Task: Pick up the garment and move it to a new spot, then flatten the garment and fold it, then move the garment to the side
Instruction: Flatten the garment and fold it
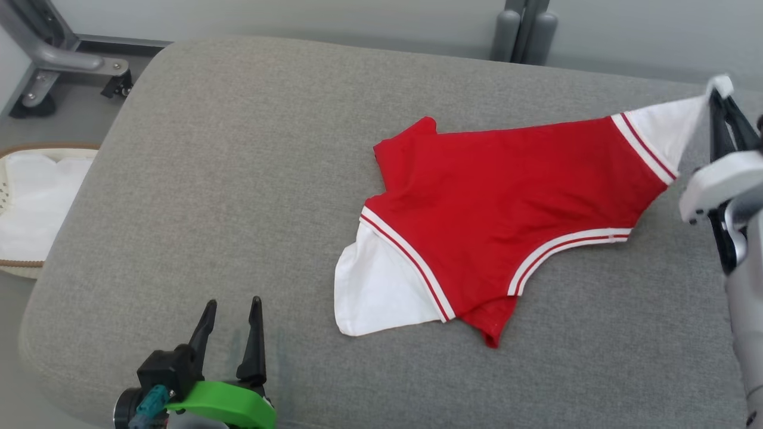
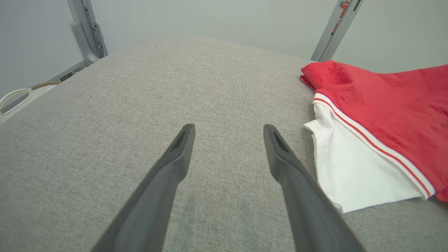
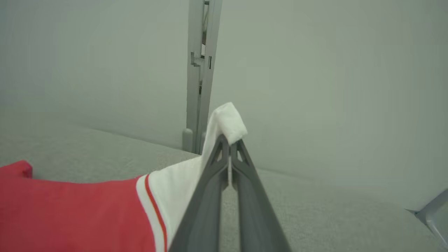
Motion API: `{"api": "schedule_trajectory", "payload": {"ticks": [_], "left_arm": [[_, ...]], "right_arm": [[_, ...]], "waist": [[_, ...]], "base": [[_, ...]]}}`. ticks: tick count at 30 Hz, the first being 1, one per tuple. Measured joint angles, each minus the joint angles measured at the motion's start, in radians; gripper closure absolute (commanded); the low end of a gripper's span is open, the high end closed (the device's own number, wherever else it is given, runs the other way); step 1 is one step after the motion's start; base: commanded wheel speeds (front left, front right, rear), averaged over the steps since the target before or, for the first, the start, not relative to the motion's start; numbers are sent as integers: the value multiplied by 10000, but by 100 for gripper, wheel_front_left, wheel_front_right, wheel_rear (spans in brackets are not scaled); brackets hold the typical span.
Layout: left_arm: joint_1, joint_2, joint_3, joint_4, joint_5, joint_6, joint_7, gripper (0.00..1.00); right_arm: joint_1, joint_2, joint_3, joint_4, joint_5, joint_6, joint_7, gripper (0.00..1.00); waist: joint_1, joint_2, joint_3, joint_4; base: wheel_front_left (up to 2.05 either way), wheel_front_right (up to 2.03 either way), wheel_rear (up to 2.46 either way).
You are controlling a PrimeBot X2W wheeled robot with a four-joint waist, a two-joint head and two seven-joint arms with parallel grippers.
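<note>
The red T-shirt (image 1: 495, 208) lies on the grey cushion (image 1: 238, 149), its long axis running leftward from the right hand (image 1: 718, 98) — pinching one white sleeve tip (image 1: 673, 125), seemingly lifted — to the free sleeve (image 1: 375, 286), just ahead-right of the spread, empty left hand (image 1: 232, 307).

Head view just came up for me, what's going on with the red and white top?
The right gripper is shut on the tip of one white sleeve of the garment, holding it lifted and taut at the right side of the grey cushion. The rest of the garment lies mostly spread on the cushion. The left gripper is open over bare cushion near the other white sleeve, not touching it.
</note>
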Motion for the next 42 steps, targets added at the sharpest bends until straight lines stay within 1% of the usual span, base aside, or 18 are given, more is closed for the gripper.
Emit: {"api": "schedule_trajectory", "payload": {"ticks": [4,7,9,15,19,24,27,32,35,41,42], "left_arm": [[-103,-4,-88,-33,17,0,0,0],[-144,-6,-142,-33,40,0,0,0],[-153,-4,-157,-40,77,0,0,0],[-176,-4,-487,-48,107,0,0,0],[-170,-10,-993,15,151,-2,0,0],[-163,-12,-1511,403,132,0,0,0],[-176,-12,-1735,988,82,-2,0,0],[-403,-10,-1528,2063,-94,0,0,0],[-535,-6,-1678,2577,-380,-2,0,0],[-883,-13,-1870,3342,-880,-2,-19,0],[-937,-4,-1887,3388,-918,-2,-19,67]], "right_arm": [[823,117,-941,-405,-355,0,-2,0],[1412,422,-1078,-878,-510,0,-2,0],[1713,660,-874,-1246,-558,0,-2,0],[2665,1296,441,-2577,-326,0,0,0],[3469,1605,1294,-3407,-25,0,-2,0],[4235,1799,2010,-3753,382,0,0,0],[4518,1837,2215,-3793,468,0,0,0],[4823,1847,2196,-3781,495,0,-2,0],[4932,1858,2222,-3802,493,0,-2,0],[5077,1866,2330,-3845,543,0,-2,0],[5079,1864,2355,-3841,598,0,0,0]], "waist": [[0,0,73,-210],[0,0,79,-366],[0,0,63,-457],[0,0,-66,-665],[0,-1,-154,-843],[0,0,-244,-1186],[0,0,-266,-1458],[0,-1,-252,-1902],[0,-1,-210,-2145],[0,-1,-159,-2403],[0,0,-157,-2425]], "base": [[0,0,0],[0,0,0],[0,0,0],[0,0,0],[0,0,0],[0,0,0],[0,0,0],[0,0,0],[0,0,0],[0,0,0],[0,0,0]]}}
